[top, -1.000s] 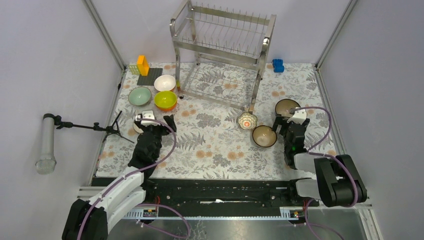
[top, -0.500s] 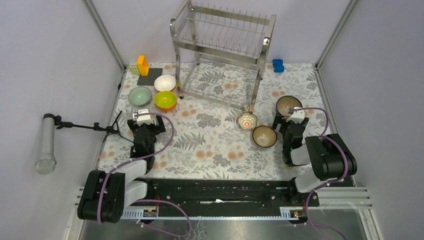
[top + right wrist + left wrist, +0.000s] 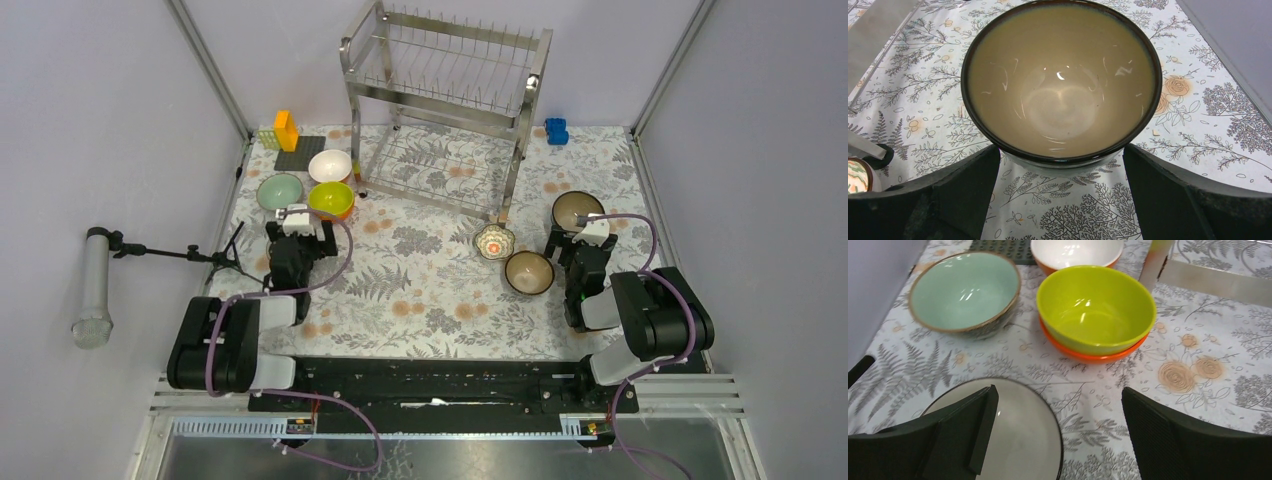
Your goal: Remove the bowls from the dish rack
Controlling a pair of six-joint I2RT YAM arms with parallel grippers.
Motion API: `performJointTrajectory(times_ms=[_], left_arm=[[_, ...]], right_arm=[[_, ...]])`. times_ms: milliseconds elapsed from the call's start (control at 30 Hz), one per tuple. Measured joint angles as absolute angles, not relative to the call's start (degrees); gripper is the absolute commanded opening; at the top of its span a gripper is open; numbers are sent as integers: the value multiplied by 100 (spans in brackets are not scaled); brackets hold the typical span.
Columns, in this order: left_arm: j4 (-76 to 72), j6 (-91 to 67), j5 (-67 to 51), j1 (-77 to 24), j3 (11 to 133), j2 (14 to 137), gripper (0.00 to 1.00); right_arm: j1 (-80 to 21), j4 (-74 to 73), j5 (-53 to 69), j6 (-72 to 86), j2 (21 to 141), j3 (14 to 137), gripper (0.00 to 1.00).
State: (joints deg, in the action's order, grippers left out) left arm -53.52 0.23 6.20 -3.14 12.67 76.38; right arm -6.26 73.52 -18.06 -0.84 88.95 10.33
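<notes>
Near the table's [image 3: 420, 290] left edge the left gripper [image 3: 1058, 410], fingers apart, is held over a pale bowl [image 3: 1018, 435]. The right gripper [image 3: 1060, 160], likewise apart, is set just before a brown bowl [image 3: 1060, 85]. Both are best lifted straight clear, no bowl nudged. The far-edge dish rack [image 3: 445, 70] looks emptied.

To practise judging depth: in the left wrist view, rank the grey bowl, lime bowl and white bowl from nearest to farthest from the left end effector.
1. Grey bowl, under the left end effector, lower left.
2. Lime bowl, just ahead, centre.
3. White bowl, farthest back, at the top edge.
</notes>
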Motion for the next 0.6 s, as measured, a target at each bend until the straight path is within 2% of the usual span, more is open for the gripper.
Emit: performJointTrajectory(times_ms=[133, 300, 600], left_arm=[[-5221, -1, 316, -309, 1684, 7950, 99], [-6285, -119, 185, -303, 1229, 8604, 99], [-6359, -228, 261, -294, 1339, 8718, 99]], right_arm=[[-626, 7352, -1806, -84, 8895, 1033, 100], [-626, 7352, -1806, -86, 8897, 1035, 100], [-626, 7352, -1806, -84, 8899, 1035, 100]])
